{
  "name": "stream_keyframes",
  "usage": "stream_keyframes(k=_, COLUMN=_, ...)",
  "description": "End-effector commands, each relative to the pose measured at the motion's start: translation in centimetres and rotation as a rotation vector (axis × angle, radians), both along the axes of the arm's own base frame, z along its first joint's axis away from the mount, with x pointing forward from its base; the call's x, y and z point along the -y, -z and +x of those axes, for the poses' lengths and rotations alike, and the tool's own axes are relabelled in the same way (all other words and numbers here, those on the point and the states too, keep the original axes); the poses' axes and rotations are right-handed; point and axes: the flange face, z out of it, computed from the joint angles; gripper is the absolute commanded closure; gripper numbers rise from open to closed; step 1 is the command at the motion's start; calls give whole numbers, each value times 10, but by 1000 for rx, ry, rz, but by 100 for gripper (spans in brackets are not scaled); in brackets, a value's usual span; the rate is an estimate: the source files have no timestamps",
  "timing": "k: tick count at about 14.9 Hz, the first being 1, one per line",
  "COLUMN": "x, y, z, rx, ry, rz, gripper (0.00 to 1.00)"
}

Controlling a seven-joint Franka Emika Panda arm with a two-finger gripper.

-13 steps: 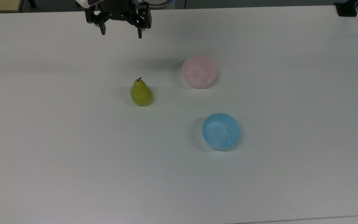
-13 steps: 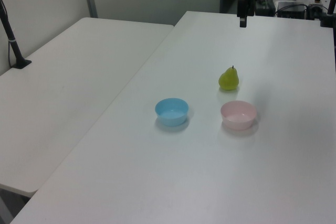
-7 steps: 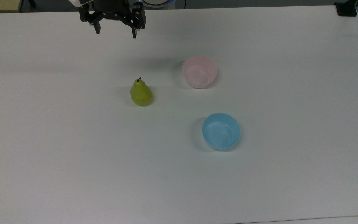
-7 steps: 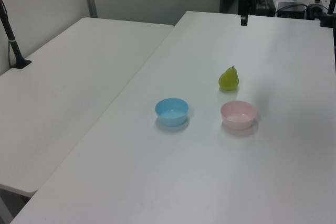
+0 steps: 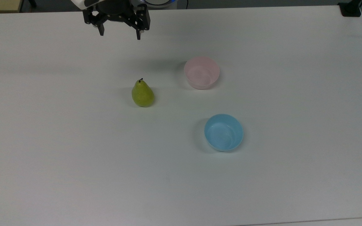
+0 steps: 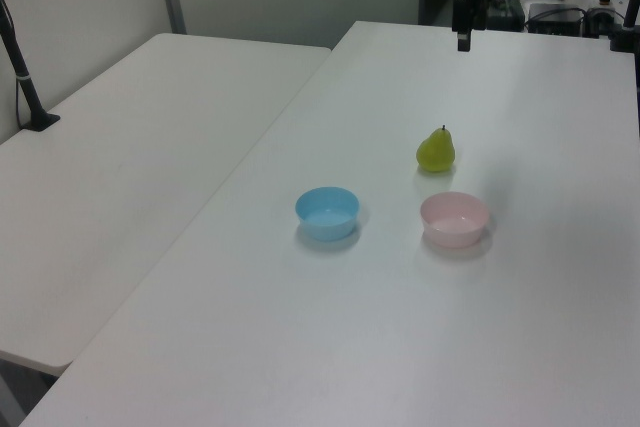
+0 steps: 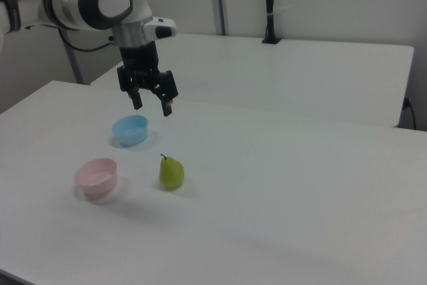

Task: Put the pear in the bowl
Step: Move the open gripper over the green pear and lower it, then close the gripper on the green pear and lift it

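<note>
The task stands at its first step: the approach. The pincer (image 5: 119, 34) hangs above the far part of the desk (image 5: 294, 175) in the top view, its two fingers spread wide and holding nothing. The pear (image 5: 142, 93) stands upright on the desk, stem up, well apart from the pincer and nearer the camera in the top view. The pink bowl (image 5: 201, 72) sits to the pear's right in the top view and a little farther back, near but not touching it, and it is empty. The light blue bowl (image 5: 223, 132) lies nearer the camera and farther right, also empty.

Judging from this, the next move calls for bringing the pincer over the pear, lowering it with the fingers either side of the fat lower body, and closing there; the narrow neck and stem would likely give a poorer hold.

There is ample room. In the top view the pear has bare desk on all sides, so the fingers can descend freely. All three things sit well in from the desk's edges. The short path from pear to pink bowl is unobstructed, and the blue bowl lies off that line.
</note>
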Motion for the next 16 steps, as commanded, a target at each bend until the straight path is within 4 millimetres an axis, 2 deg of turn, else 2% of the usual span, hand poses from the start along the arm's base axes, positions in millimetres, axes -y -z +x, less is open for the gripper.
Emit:
stream_keyframes(k=1, x=-28, y=21, z=18, rx=1, ry=-37, rz=-5, gripper=0)
stream_keyframes(k=4, x=-45, y=47, z=26, rx=-35, ry=-81, rz=-19, gripper=0)
stream_keyframes(k=6, x=-47, y=77, z=33, rx=-88, ry=-167, rz=-29, gripper=0)
stream_keyframes(k=7, x=-49, y=98, z=42, rx=-93, ry=-208, rz=-34, gripper=0)
stream_keyframes(k=10, x=-51, y=138, z=55, rx=-96, ry=-222, rz=-48, gripper=0)
stream_keyframes(k=14, x=-55, y=202, z=66, rx=-150, ry=-271, rz=-92, gripper=0)
stream_keyframes(k=16, x=-58, y=216, z=66, rx=-159, ry=-280, rz=-99, gripper=0)
